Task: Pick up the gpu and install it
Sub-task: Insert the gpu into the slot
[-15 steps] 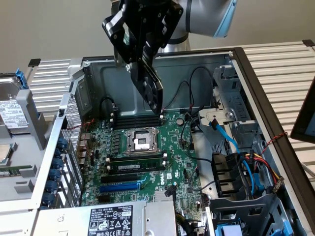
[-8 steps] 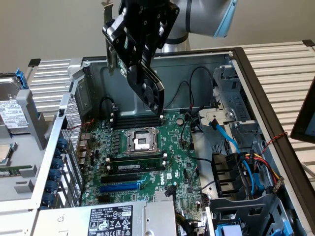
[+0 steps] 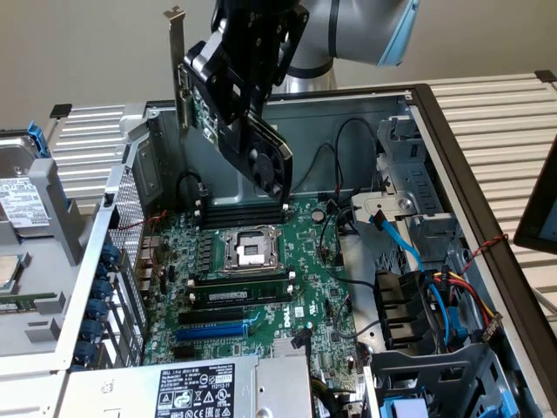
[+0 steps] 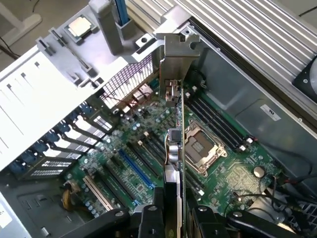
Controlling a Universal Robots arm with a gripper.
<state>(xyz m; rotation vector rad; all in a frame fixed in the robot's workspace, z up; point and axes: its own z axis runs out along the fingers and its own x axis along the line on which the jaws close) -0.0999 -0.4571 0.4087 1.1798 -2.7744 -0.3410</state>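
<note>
We look into the open computer case (image 3: 348,131), its green motherboard (image 3: 300,252) lying face up inside. Above the board and clear of its slots hangs the gpu (image 3: 265,157), a green circuit card under a glossy black shroud (a round fan shows in it). It is tilted in the exterior view, and its silver end bracket (image 3: 177,61) rises past the case rim. The jaws stand partly closed, pinching the gpu across its thickness, one against each face.
</note>
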